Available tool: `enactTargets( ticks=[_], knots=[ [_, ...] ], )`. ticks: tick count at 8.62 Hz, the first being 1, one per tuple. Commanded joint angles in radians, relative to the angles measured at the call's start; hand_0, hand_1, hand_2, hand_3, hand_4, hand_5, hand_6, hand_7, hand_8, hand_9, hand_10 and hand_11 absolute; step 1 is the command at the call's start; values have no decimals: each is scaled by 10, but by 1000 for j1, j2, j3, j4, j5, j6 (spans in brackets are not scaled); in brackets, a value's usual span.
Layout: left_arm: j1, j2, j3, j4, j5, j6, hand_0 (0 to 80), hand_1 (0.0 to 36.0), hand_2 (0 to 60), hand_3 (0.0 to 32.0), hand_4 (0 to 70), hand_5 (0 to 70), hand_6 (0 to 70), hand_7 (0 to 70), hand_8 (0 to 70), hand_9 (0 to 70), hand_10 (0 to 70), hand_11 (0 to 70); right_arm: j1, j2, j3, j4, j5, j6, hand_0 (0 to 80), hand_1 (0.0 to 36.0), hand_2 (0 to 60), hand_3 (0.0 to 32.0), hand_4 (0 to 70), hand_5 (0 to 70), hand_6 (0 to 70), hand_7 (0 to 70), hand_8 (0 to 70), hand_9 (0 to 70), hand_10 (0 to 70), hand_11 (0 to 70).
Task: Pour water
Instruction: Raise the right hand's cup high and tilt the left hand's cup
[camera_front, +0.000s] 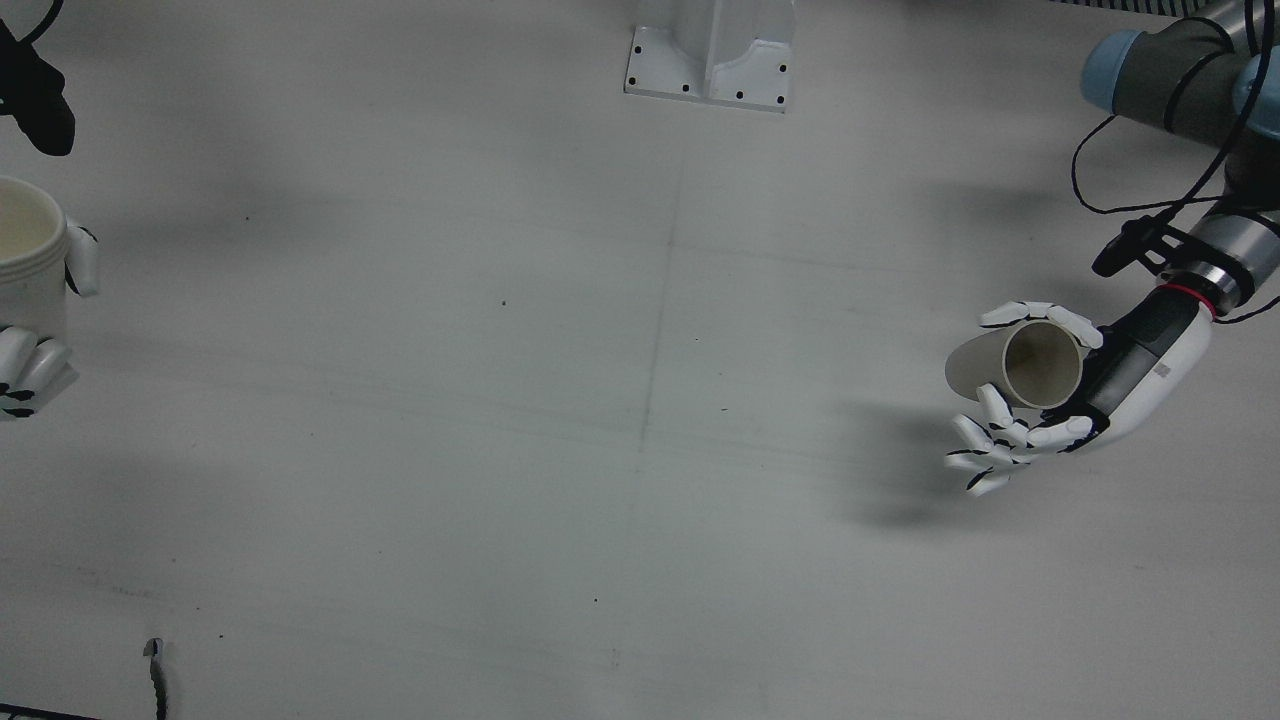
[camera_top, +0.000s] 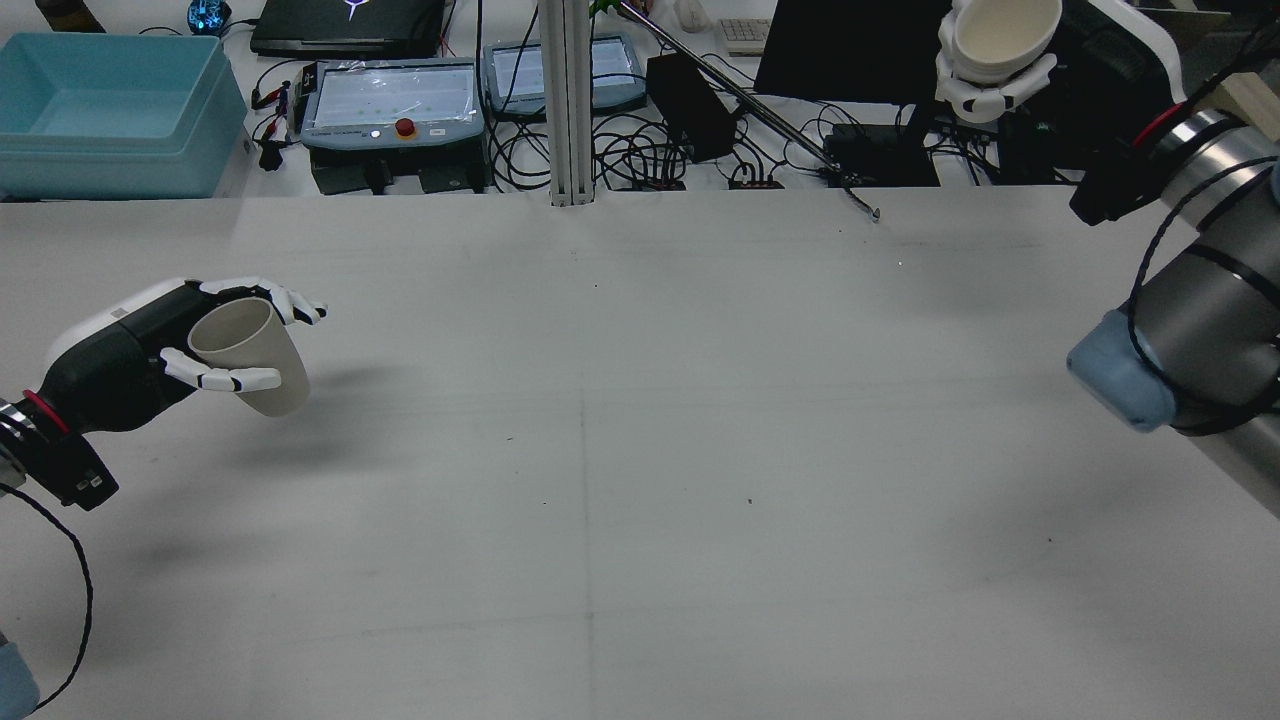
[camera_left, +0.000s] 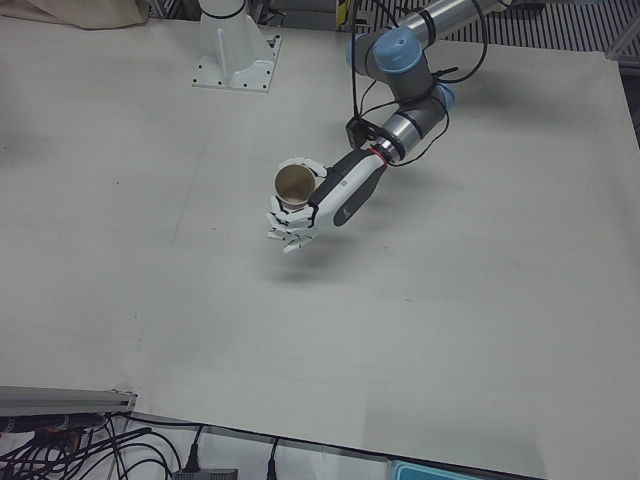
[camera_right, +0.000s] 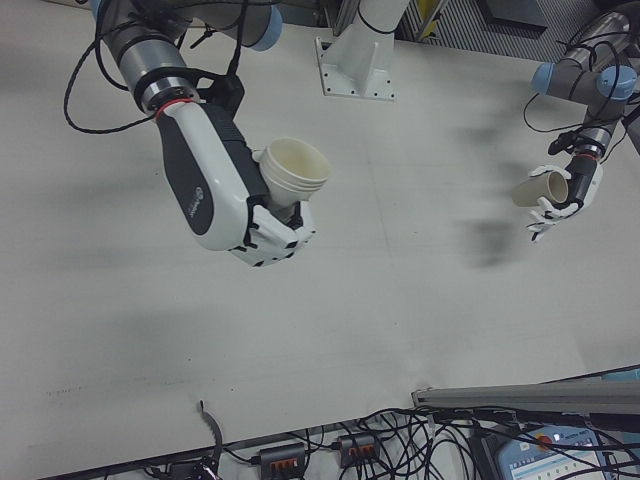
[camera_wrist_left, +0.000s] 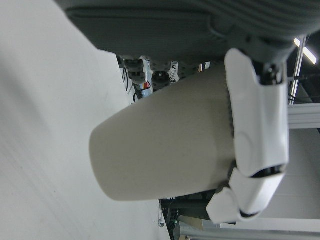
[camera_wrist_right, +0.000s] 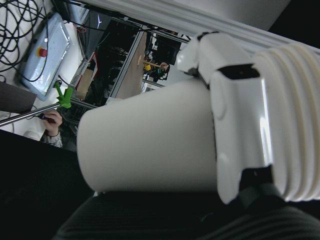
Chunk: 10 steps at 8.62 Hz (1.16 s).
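Note:
My left hand (camera_front: 1120, 380) is shut on a beige paper cup (camera_front: 1040, 365) and holds it above the table, tilted, with its mouth open to the front camera. The cup also shows in the rear view (camera_top: 245, 345), on the table's left side, and in the left hand view (camera_wrist_left: 165, 155). My right hand (camera_right: 215, 190) is shut on a white cup with a ribbed rim (camera_right: 295, 165) and holds it high over the table's right side. That cup also shows in the rear view (camera_top: 1005, 30) and in the right hand view (camera_wrist_right: 150, 145). The two cups are far apart.
A white arm pedestal (camera_front: 712, 50) stands at the table's back middle. Beyond the table's far edge are a blue bin (camera_top: 105, 110), control boxes (camera_top: 390, 95) and cables. A short dark cable end (camera_front: 155, 675) lies near the front edge.

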Motion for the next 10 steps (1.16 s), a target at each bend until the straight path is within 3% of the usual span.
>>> enactTargets(
  ticks=[1, 2, 3, 5, 6, 9, 10],
  knots=[
    [99, -311, 13, 254, 93, 164, 583, 337, 600, 0, 700, 700, 285, 377, 208, 210, 63, 108, -9, 392, -6, -174, 1, -339, 800, 360, 600, 0, 403, 700, 700, 700, 700, 700, 393, 580],
    [171, -392, 48, 305, 90, 186, 586, 341, 600, 0, 700, 700, 284, 374, 207, 209, 64, 108, -81, 520, -6, -259, 1, -479, 800, 360, 600, 0, 432, 700, 700, 700, 700, 700, 394, 582],
    [182, -429, 80, 307, 85, 186, 590, 353, 600, 0, 700, 700, 284, 371, 209, 208, 64, 110, -165, 573, -5, -313, 27, -584, 800, 360, 600, 0, 450, 700, 700, 700, 700, 700, 401, 592],
    [172, -459, 67, 332, 87, 172, 596, 360, 600, 0, 700, 700, 279, 356, 208, 202, 62, 107, -324, 543, -8, -321, 76, -710, 800, 360, 600, 0, 463, 700, 700, 700, 678, 700, 395, 584],
    [160, -473, 50, 350, 87, 169, 597, 360, 600, 0, 700, 700, 278, 355, 207, 200, 59, 104, -374, 496, -6, -321, 114, -749, 800, 360, 600, 0, 449, 700, 700, 700, 658, 700, 388, 576],
    [103, -468, 19, 363, 90, 166, 587, 347, 600, 0, 700, 700, 271, 352, 203, 197, 56, 98, -377, 446, 1, -319, 118, -752, 800, 360, 600, 0, 410, 700, 694, 700, 628, 700, 378, 564],
    [97, -450, 33, 325, 90, 146, 582, 340, 600, 0, 700, 700, 269, 349, 204, 197, 56, 96, -358, 378, 14, -286, 125, -664, 800, 360, 600, 0, 403, 700, 687, 700, 622, 700, 378, 564]
  ],
)
